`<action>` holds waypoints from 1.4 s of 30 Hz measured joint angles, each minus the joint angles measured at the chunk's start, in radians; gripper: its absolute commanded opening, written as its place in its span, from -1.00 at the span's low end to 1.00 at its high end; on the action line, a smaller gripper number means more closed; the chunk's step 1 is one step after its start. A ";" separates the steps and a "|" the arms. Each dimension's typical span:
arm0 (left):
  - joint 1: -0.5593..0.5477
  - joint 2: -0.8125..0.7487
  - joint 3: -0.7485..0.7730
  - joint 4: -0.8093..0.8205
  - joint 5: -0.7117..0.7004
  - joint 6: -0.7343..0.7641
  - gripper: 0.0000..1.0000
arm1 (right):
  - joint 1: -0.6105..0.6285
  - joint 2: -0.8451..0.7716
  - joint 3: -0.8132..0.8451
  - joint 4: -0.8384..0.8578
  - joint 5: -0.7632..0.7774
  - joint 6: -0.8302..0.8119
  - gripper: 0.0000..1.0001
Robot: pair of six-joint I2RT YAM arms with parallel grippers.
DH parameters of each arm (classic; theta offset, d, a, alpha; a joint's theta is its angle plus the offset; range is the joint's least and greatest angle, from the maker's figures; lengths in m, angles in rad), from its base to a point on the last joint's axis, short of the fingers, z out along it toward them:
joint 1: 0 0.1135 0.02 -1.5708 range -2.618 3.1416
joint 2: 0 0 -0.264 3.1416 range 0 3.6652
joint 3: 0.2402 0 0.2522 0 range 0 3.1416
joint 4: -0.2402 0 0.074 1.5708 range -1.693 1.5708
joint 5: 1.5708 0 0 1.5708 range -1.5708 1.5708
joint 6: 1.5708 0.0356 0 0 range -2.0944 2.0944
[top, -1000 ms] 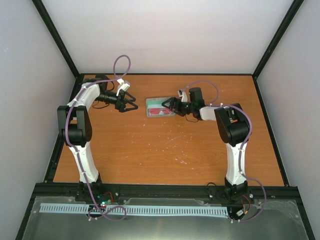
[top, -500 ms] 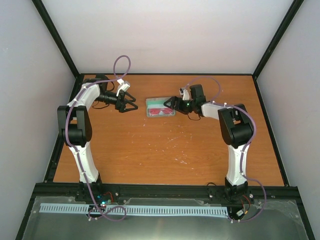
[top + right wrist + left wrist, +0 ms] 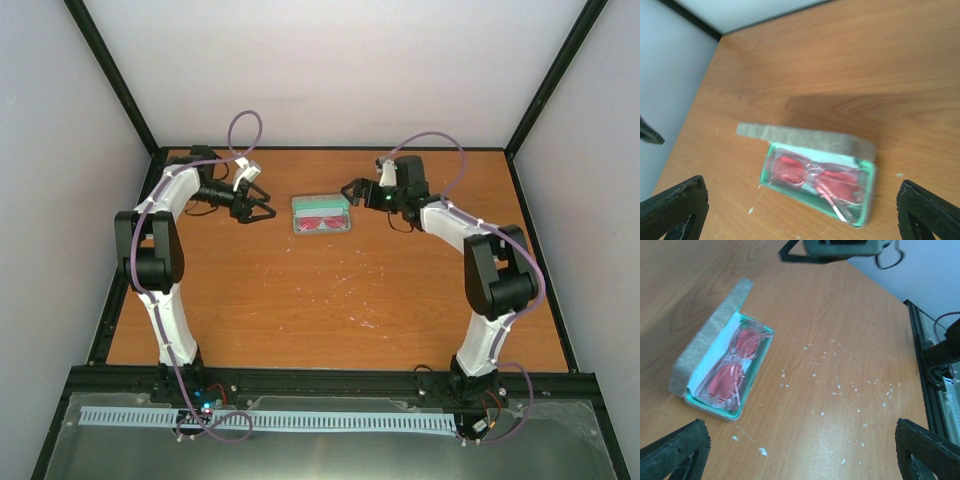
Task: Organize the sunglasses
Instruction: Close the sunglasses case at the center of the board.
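The sunglasses (image 3: 320, 223), red-pink and translucent, lie folded inside the open grey case (image 3: 322, 204) with teal lining, at the table's far middle. They show in the left wrist view (image 3: 732, 372) and the right wrist view (image 3: 817, 180); the case lid (image 3: 805, 137) stands up along the far side. My left gripper (image 3: 268, 205) is open and empty, a short way left of the case. My right gripper (image 3: 348, 193) is open and empty, just right of the case and above it, not touching. Both wrist views show wide-set jaws with nothing between them (image 3: 800, 440) (image 3: 800, 189).
The orange wooden table (image 3: 330, 300) bears small white specks (image 3: 840, 387) in front of the case. Black frame rails (image 3: 330, 150) and grey walls bound the table on three sides. The right gripper's underside (image 3: 840, 247) shows at the top of the left wrist view.
My right gripper has drawn back from the case's right end, up and toward the far right. The left arm, the case and the sunglasses have not moved.
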 measured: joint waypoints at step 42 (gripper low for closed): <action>-0.157 0.379 0.359 0.410 -0.512 -0.103 -0.52 | 0.037 -0.011 -0.013 -0.472 0.351 0.248 0.06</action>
